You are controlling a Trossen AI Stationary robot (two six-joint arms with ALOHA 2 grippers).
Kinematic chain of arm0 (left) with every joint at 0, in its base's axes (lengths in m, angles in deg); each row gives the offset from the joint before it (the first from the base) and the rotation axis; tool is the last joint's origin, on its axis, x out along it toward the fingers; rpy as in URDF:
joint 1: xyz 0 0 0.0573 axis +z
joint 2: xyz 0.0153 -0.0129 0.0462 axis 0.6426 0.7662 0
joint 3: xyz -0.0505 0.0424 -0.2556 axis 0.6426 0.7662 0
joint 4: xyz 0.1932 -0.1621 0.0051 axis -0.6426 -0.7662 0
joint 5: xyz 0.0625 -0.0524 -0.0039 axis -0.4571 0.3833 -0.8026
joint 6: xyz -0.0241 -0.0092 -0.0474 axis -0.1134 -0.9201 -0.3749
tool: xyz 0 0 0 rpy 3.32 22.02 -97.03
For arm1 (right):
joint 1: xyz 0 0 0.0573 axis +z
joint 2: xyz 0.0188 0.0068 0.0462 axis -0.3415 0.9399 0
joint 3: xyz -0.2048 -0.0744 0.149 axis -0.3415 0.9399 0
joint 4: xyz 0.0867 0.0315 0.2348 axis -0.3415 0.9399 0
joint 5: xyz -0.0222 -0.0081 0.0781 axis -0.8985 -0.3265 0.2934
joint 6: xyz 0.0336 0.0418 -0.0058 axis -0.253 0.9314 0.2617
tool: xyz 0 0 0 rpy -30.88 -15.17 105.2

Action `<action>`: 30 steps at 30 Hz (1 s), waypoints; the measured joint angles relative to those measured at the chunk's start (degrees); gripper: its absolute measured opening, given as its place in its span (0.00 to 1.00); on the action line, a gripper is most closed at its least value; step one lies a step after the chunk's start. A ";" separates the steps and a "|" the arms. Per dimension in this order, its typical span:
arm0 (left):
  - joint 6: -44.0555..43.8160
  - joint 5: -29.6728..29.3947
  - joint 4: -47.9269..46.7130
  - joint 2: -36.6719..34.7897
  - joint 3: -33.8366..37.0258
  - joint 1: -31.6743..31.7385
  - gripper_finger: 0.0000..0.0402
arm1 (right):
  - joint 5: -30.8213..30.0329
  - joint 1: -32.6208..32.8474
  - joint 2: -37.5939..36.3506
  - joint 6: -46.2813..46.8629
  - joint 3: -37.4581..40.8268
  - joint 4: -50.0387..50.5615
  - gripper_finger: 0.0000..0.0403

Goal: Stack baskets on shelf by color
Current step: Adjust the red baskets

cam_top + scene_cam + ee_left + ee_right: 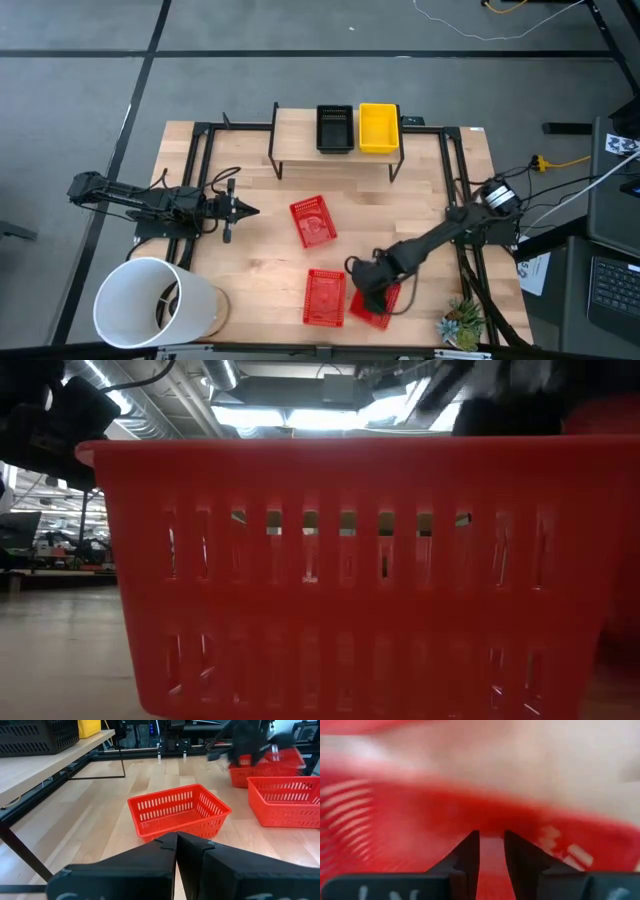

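Three red baskets are on the table: one in the middle (312, 220) (178, 812), one at the near edge (324, 297) (350, 580), and one to its right (382, 308) (267, 765) under my right gripper (366, 290) (491, 851), which is part open. A black basket (335, 128) and a yellow basket (378, 128) sit side by side on the shelf (300, 135). My left gripper (243, 210) (176, 842) is shut, hovering left of the middle red basket and pointing at it. My right gripper is part open in the near-right red basket, red plastic showing between the two fingers. The fingers come from above, slanting in from the table's right. Blur hides whether the basket is off the table.
A large white bucket (150, 300) lies at the near left corner. A small plant (462, 322) stands at the near right corner. The shelf's left part is bare plank, and bare tabletop lies between the shelf and the red baskets.
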 joint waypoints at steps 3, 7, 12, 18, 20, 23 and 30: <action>0.00 0.00 0.00 0.00 0.01 0.02 0.00 | -5.09 -2.93 1.08 -2.38 -0.10 2.04 0.22; 0.02 0.00 -0.02 0.00 0.01 0.00 0.00 | -13.85 -7.62 1.54 -8.98 -0.30 -1.44 0.22; 0.02 0.00 -0.02 0.00 0.01 0.00 0.00 | -22.23 -14.27 1.58 -16.26 -0.92 -10.20 0.22; -0.17 0.02 1.09 0.00 0.05 0.00 0.00 | -18.37 -19.43 1.17 -19.80 -2.15 -14.84 0.22; -1.55 0.07 2.78 0.00 0.05 0.00 0.00 | -12.91 -18.81 0.44 -19.85 -3.42 -13.78 0.22; -2.99 3.57 7.21 0.00 0.05 0.00 0.00 | -8.39 -16.60 -1.02 -19.92 -5.79 -11.92 0.22; -3.69 7.24 6.67 3.13 -5.92 -0.22 0.00 | -14.40 -9.86 -7.63 -21.08 -14.28 0.84 0.22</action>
